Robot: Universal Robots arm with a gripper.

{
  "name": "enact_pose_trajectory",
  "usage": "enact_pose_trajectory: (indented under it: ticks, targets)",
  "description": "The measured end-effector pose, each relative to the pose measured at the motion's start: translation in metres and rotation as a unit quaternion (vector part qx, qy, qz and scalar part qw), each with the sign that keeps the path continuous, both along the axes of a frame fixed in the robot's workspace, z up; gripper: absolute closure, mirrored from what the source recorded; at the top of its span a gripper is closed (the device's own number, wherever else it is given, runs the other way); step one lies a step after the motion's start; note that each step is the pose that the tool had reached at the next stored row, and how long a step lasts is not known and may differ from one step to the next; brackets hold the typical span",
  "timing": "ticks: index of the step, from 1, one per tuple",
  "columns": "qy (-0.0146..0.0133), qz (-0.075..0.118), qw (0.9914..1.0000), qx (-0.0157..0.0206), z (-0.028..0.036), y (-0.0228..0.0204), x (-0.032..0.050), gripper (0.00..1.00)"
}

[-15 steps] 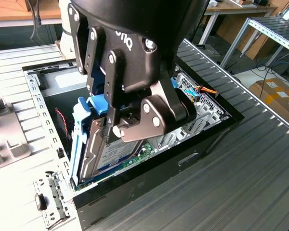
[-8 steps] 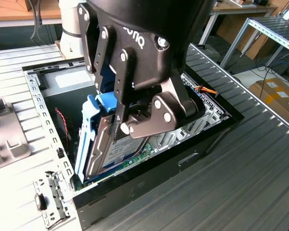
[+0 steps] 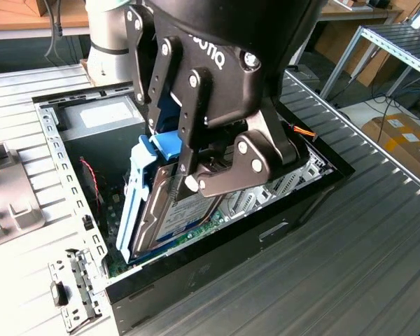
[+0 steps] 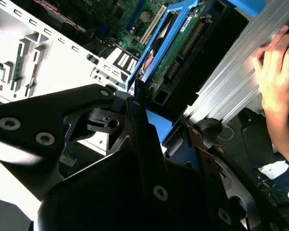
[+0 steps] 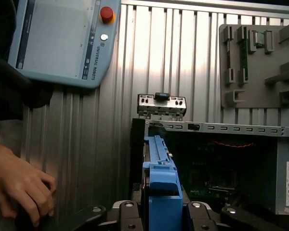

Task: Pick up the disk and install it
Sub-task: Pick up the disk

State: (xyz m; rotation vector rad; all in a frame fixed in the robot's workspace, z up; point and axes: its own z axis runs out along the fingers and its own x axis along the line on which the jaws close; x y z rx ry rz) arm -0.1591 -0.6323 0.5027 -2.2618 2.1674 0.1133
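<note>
I see the disk (image 3: pixel 173 213) standing tilted on edge inside the open computer case (image 3: pixel 217 241), its lower end down among the boards near the black front wall and its blue rail (image 3: pixel 134 203) facing the exterior view's left. My gripper (image 3: pixel 196 150) sits directly above it, fingers pinched on the disk's upper end at the blue tab (image 5: pixel 160 185), which in the first wrist view rises between the fingertips. A person's hand (image 5: pixel 20 185) rests on the ribbed metal table (image 5: pixel 115 72) beside the case, near a teach pendant (image 5: pixel 62 38), and a grey fixture plate (image 3: pixel 7 199) lies on the exterior view's left
</note>
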Motion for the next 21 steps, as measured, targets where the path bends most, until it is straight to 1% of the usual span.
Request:
enact_pose_trajectory:
  ticks: [8, 14, 18, 21]
  targets:
    - [0.0, 0.0, 1.0, 0.0, -0.0003, 0.0, 0.0074, 0.63]
    - [0.0, 0.0, 1.0, 0.0, -0.0006, 0.0, 0.0152, 0.63]
    - [0.0, 0.0, 1.0, 0.0, -0.0008, 0.0, 0.0189, 0.63]
    - [0.0, 0.0, 1.0, -0.0001, -0.001, 0.0, 0.0242, 0.63]
